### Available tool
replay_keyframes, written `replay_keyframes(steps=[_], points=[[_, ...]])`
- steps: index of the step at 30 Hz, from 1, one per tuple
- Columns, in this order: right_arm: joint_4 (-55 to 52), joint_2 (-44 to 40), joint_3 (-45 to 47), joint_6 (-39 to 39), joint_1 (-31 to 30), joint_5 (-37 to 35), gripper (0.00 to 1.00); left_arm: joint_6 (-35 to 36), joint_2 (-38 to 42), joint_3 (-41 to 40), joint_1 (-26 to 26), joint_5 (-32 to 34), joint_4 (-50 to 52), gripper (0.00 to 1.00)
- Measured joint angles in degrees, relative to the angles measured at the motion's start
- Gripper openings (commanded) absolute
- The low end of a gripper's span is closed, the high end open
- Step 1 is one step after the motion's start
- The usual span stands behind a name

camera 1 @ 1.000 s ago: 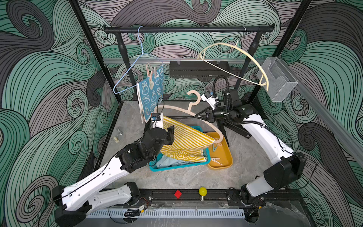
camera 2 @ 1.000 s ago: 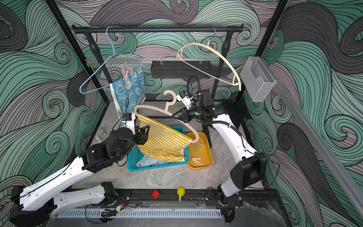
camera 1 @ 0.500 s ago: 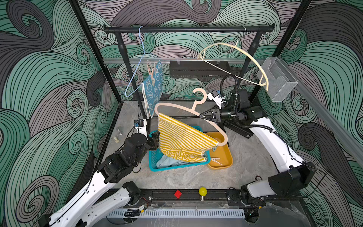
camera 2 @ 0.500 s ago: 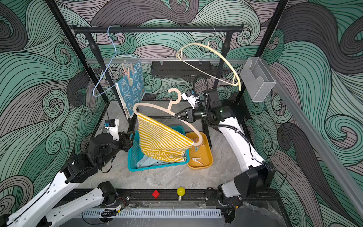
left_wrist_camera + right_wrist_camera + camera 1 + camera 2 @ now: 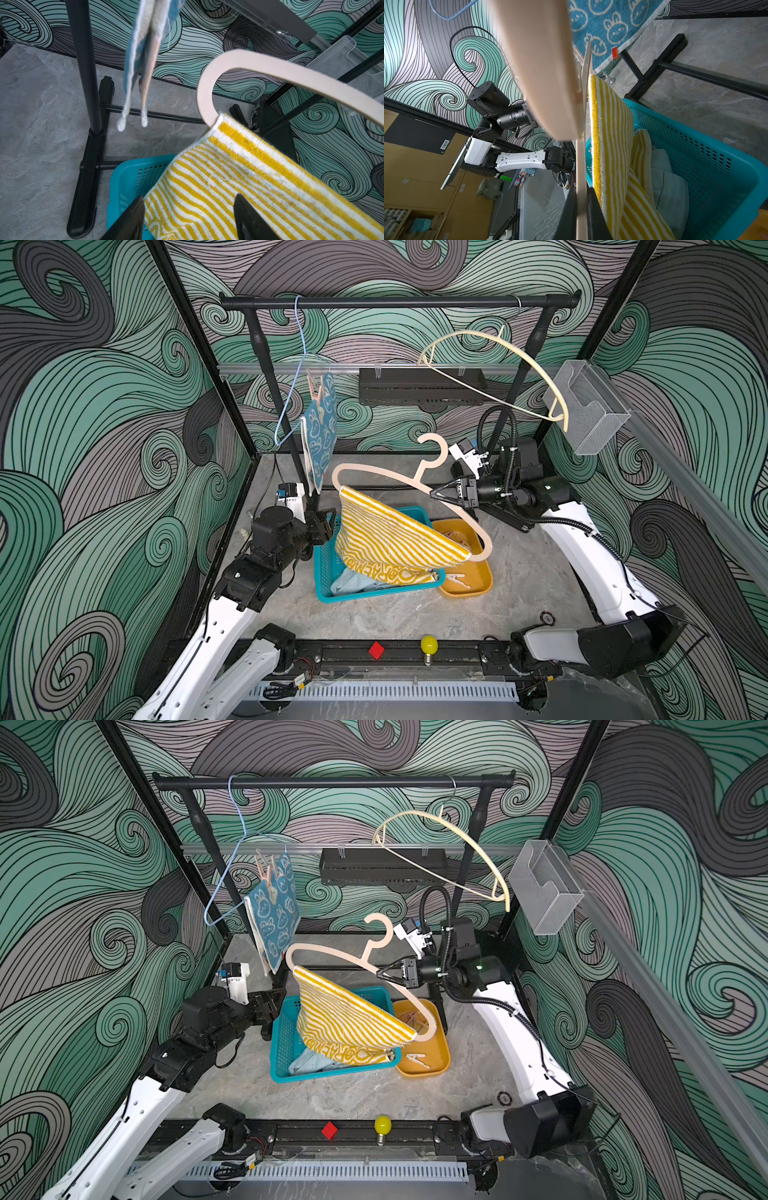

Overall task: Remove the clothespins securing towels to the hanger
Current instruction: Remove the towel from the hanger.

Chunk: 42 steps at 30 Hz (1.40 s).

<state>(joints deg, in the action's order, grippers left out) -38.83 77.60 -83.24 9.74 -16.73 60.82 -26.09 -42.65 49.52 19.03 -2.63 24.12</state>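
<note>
The enclosure walls carry a green-and-grey swirl print, and the desk [image 5: 519,572] is grey and stone-patterned.

Nearest, on the front rail, sit a red cube [image 5: 376,650] and a yellow bulb [image 5: 429,644].

At mid-desk a teal basket [image 5: 322,572] holds a pale-blue towel [image 5: 351,583], bunched at the bottom. Just beside the basket on its right is an orange tray [image 5: 469,593] containing loose clothespins [image 5: 457,578].

Above the basket a beige hanger [image 5: 374,473] sits tilted and clear of the rail. It carries the striped towel [image 5: 386,537] over its lower bar. The towel's lower end trails into the basket.

The right end effector [image 5: 434,493] is closed on the beige hanger's arm, below the hook. The right wrist view shows both fingers [image 5: 596,218] clamped on the bar.

The left end effector [image 5: 328,524] has its jaws apart and holds nothing. It sits just beside the striped towel's left edge, over the basket's left rim. In the left wrist view the towel lies beyond the spread fingers [image 5: 128,220]; whether they touch it cannot be determined.

At the rear is a black rail [image 5: 395,302] on its stand. A blue wire hanger [image 5: 291,406] hangs from it bearing the bunny towel [image 5: 322,435]. The towel is folded over the bar and secured near the top by pastel clothespins [image 5: 316,385]. A cream hanger [image 5: 498,360] hangs toward the rail's right end. A black shelf [image 5: 419,385] is on the rear wall and a grey mesh box [image 5: 590,406] on the right side.
</note>
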Motion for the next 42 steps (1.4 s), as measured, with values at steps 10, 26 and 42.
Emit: replay_keyframes(steps=[10,26,42], points=[[0.09,0.00,0.04,0.35,0.37,2.23,0.00,0.26,-4.44,-0.15,-9.86,-19.80,-6.51,0.66],[0.72,0.00,0.04,1.42,0.63,4.22,0.00,2.10,-9.75,0.76,-12.63,-31.41,-9.86,0.59],[2.27,-0.02,0.61,2.34,0.63,5.38,0.00,2.56,-13.46,4.22,-12.63,-33.14,-12.09,0.43]])
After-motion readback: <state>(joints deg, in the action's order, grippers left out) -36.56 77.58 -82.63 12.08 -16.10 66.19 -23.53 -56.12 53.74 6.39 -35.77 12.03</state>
